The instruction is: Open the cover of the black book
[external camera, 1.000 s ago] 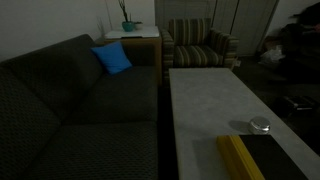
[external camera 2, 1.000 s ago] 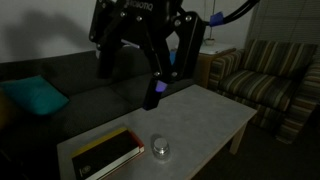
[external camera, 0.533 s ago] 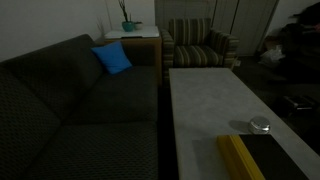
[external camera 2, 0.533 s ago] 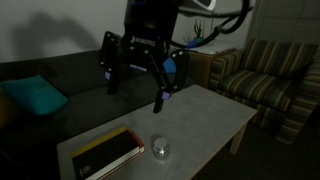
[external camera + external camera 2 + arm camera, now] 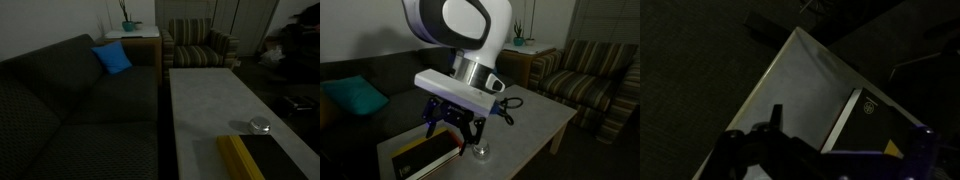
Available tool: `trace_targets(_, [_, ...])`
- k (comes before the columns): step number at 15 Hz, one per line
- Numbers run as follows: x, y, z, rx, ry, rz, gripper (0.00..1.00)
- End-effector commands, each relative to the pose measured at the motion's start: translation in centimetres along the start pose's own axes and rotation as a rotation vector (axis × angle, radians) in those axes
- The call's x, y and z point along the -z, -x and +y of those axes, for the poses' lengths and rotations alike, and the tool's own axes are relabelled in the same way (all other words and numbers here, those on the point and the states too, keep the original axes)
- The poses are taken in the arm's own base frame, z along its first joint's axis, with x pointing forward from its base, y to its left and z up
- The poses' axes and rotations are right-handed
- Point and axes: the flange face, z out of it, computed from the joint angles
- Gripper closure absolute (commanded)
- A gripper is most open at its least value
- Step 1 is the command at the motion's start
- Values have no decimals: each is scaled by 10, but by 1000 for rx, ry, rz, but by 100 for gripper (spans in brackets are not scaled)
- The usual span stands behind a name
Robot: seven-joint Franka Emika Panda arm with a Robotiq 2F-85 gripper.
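Approach step: the end effector (image 5: 452,127), fingers apart, hovers above the black book (image 5: 423,156) on the worktop (image 5: 535,115). Next: descend beside the book and catch the cover (image 5: 288,158) edge.

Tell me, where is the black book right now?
In an exterior view, the black book lies flat at one end of the pale table, next to the small round silver object, just below the robot's fingers.

I see a dim room with a dark sofa (image 5: 80,105), a blue cushion (image 5: 112,58) on it, a striped armchair (image 5: 200,45) and a pale surface (image 5: 215,95).
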Motion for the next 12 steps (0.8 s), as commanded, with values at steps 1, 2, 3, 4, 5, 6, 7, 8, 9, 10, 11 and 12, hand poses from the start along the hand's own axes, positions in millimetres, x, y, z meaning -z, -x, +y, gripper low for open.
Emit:
trace_targets(1, [-4,-3,4,0,-5,-4,0])
trace_targets(2, [-4,-4,6,-1,-4,-2,0])
trace_targets(3, [-2,-4,7,-2,-2,2,0])
trace_targets(4, [0,-4,8,-3,0,5,0])
trace_targets(5, [1,-4,9,-3,1,7,0])
trace_targets(6, [1,-4,9,-3,2,8,0])
trace_targets(7, [1,-4,9,-3,1,8,0])
trace_targets(8, [1,-4,9,-2,1,8,0])
trace_targets(9, [1,-4,9,-2,1,8,0])
trace_targets(10, [1,-4,9,-2,1,8,0])
trace_targets(11, [1,-4,9,-2,1,8,0])
trace_targets(12, [1,-4,9,-2,1,8,0])
